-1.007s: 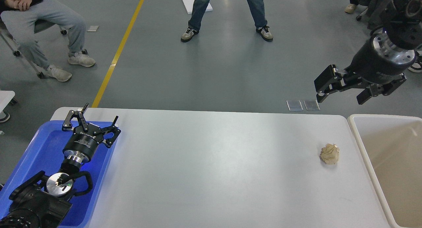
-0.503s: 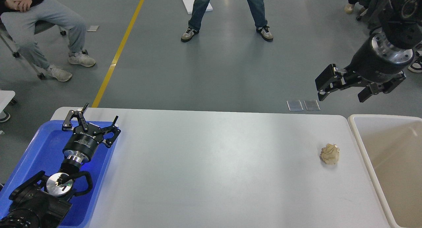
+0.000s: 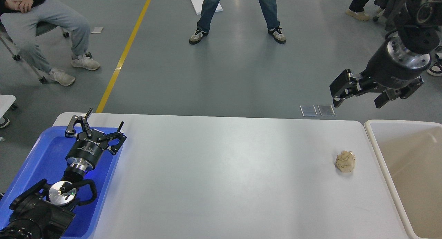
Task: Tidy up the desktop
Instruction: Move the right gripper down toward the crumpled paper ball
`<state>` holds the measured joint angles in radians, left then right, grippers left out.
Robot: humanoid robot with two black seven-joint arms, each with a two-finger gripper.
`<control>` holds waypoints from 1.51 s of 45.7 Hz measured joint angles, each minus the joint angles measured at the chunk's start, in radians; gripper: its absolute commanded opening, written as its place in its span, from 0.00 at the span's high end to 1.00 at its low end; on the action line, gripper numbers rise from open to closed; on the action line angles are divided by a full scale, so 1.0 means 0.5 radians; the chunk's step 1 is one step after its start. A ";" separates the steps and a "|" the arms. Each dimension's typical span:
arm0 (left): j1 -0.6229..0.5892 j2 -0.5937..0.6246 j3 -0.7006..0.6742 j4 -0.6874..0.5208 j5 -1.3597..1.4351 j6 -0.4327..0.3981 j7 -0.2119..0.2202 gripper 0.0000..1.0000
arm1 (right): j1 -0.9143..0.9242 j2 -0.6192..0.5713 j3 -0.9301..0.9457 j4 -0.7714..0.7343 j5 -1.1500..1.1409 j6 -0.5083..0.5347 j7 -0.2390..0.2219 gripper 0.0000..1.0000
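Observation:
The desktop (image 3: 224, 170) is a wide light grey-white tabletop. A crumpled beige paper ball (image 3: 345, 161) lies on it near the right end. My left gripper (image 3: 105, 117) is open and empty above the far end of the blue tray (image 3: 41, 152) at the left. My right gripper (image 3: 358, 101) is open and empty. It is held high at the upper right, up and to the right of the paper ball and apart from it.
A cream-beige bin (image 3: 374, 139) stands against the table's right end, its visible part empty. People sit and stand on the grey floor beyond the table. Two small clear plates (image 3: 317, 110) lie on the floor past the far edge.
My right arm's wrist has shifted slightly left and down, with the gripper almost in place. A person's leg has moved at the top right. The left arm and paper ball have not moved.

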<state>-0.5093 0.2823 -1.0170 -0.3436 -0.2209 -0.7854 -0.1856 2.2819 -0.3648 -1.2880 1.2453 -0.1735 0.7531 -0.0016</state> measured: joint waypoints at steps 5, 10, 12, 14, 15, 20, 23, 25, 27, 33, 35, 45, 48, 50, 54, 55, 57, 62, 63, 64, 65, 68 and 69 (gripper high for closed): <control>0.000 0.000 0.000 0.000 0.000 0.000 0.000 0.00 | -0.039 0.000 0.008 -0.004 -0.001 -0.077 0.000 0.00; 0.000 0.000 0.000 0.000 0.000 0.000 0.000 0.00 | -0.094 0.000 0.014 -0.004 -0.002 -0.158 0.000 0.00; 0.000 0.000 0.000 0.000 0.000 0.000 0.000 0.00 | -0.124 -0.001 0.016 -0.005 -0.002 -0.200 0.000 0.00; 0.000 0.000 0.000 0.000 0.000 0.000 0.000 0.00 | -0.150 -0.002 0.018 -0.006 -0.002 -0.236 0.000 0.00; 0.000 0.000 0.000 0.000 0.000 0.000 0.000 0.00 | -0.174 -0.004 0.020 -0.011 -0.002 -0.267 0.000 0.00; 0.000 0.000 0.000 0.000 0.000 0.000 0.000 0.00 | -0.274 -0.009 0.021 -0.038 -0.002 -0.366 0.000 0.00; 0.000 0.000 0.000 0.000 0.000 0.000 0.000 0.00 | -0.335 -0.011 0.021 -0.057 -0.002 -0.419 0.000 0.00; 0.000 0.000 0.000 0.000 0.000 0.000 0.000 0.00 | -0.378 -0.014 0.022 -0.073 -0.003 -0.455 -0.001 0.00; 0.000 0.000 0.000 0.000 0.000 0.000 0.000 0.00 | -0.422 -0.018 0.023 -0.091 -0.003 -0.489 0.000 0.00; 0.000 0.000 0.000 0.000 0.000 0.000 0.000 0.00 | -0.566 -0.024 0.028 -0.159 -0.002 -0.572 0.001 0.00; 0.000 0.000 0.000 0.000 0.000 0.000 0.000 0.00 | -0.629 -0.025 0.031 -0.200 -0.002 -0.600 0.000 0.00; 0.000 0.000 0.000 0.000 0.000 0.000 0.000 0.00 | -0.920 -0.010 0.049 -0.432 0.001 -0.680 0.000 0.00; 0.000 0.000 0.000 0.000 0.000 0.000 0.000 0.00 | -1.005 0.000 0.054 -0.503 0.001 -0.702 0.000 0.00; 0.000 0.000 0.000 0.000 0.000 0.000 0.000 0.00 | -1.033 0.004 0.056 -0.531 0.001 -0.714 0.001 0.00; 0.000 0.000 0.000 0.000 0.000 0.000 0.000 0.00 | -1.125 0.016 0.059 -0.602 0.001 -0.753 0.000 0.00; 0.000 0.000 0.000 0.000 0.000 0.000 0.000 0.00 | -1.148 0.018 0.061 -0.623 0.001 -0.768 0.000 0.00; 0.000 0.000 0.000 0.000 0.000 0.000 0.000 0.00 | -1.178 0.021 0.063 -0.643 0.001 -0.783 0.000 0.00; 0.000 0.000 0.000 0.000 0.000 0.000 0.000 0.00 | -1.251 0.027 0.074 -0.687 0.001 -0.822 0.000 0.00; 0.000 0.000 0.000 0.000 0.000 0.000 0.000 0.00 | -1.262 0.028 0.076 -0.691 0.001 -0.826 0.000 0.00; 0.000 0.000 0.000 0.000 0.000 0.000 0.000 0.00 | -1.276 0.029 0.078 -0.698 0.001 -0.832 0.000 0.00; 0.000 0.000 0.000 0.000 0.000 0.000 0.000 0.00 | -1.286 0.029 0.081 -0.703 0.001 -0.837 0.000 0.00; 0.000 0.000 0.000 0.000 0.000 0.000 0.000 0.00 | -1.315 0.028 0.085 -0.712 0.001 -0.847 0.000 0.00; 0.000 0.000 0.000 0.000 0.000 0.000 0.000 0.00 | -1.322 0.027 0.088 -0.715 0.001 -0.849 0.000 0.00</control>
<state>-0.5093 0.2823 -1.0171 -0.3436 -0.2209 -0.7854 -0.1856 1.6211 -0.3514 -1.2442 0.8880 -0.1731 0.3284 -0.0014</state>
